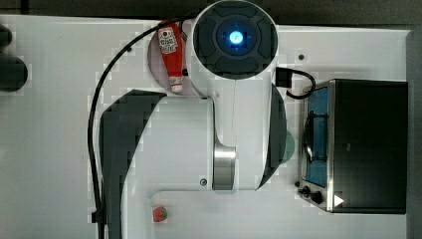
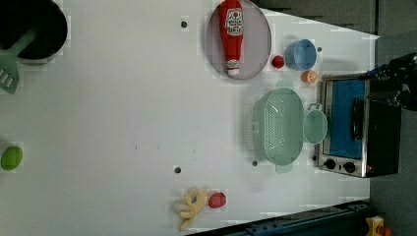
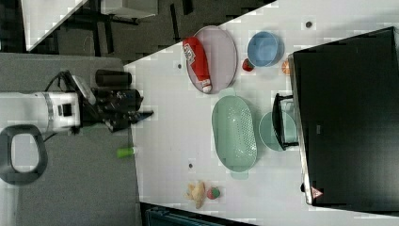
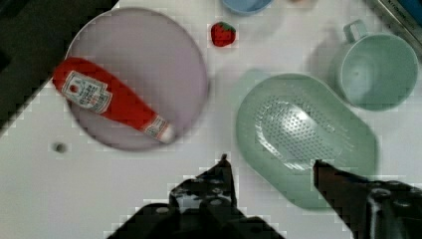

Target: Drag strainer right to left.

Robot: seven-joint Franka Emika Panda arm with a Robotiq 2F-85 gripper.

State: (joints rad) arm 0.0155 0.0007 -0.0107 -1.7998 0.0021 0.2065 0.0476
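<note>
The strainer (image 2: 278, 125) is a large pale mint-green oval with a dotted bottom. It rests upright on the white table, just to the left of the toaster oven in the left view. It lies mid-table in the right view (image 3: 234, 133). The wrist view has the strainer (image 4: 303, 134) below my gripper (image 4: 271, 162), whose two black fingers stand apart over its near rim with nothing held between them. In the right view my gripper (image 3: 146, 114) hangs well clear of the table. In the top view my arm (image 1: 234, 99) covers most of the strainer.
A mint-green cup (image 2: 314, 126) with a handle sits between the strainer and the toaster oven (image 2: 359, 128). A ketchup bottle (image 2: 231, 34) lies on a purple plate (image 2: 260, 39). Nearby are a blue bowl (image 2: 301, 53) and a strawberry (image 4: 223, 33). A black pan and a green spatula lie at the left view's left.
</note>
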